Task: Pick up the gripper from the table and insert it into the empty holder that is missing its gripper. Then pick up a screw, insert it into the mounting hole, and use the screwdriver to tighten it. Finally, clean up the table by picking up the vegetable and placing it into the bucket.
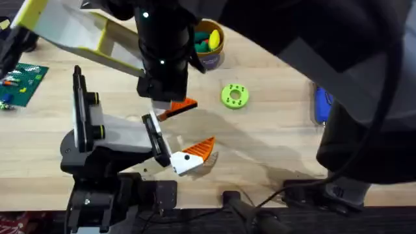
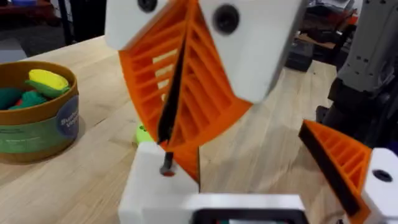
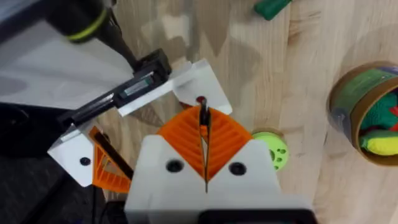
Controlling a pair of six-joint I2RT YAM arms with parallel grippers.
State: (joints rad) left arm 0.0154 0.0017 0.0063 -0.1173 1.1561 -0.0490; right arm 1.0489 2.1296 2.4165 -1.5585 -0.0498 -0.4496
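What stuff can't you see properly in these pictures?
- Overhead: the screwdriver is mostly behind the big dark right arm.
- Overhead: the bucket is partly covered by that arm too.
- Right wrist: the right gripper hides where the screw tip goes.
- Left wrist: the bucket's label is too blurry to read.

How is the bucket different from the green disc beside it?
The bucket stands up like a cup; the green disc lies flat. The bucket has a brown rim and printed side; the disc is plain green. The bucket holds toy vegetables; the disc just has small holes. Both are round, on the wooden table.
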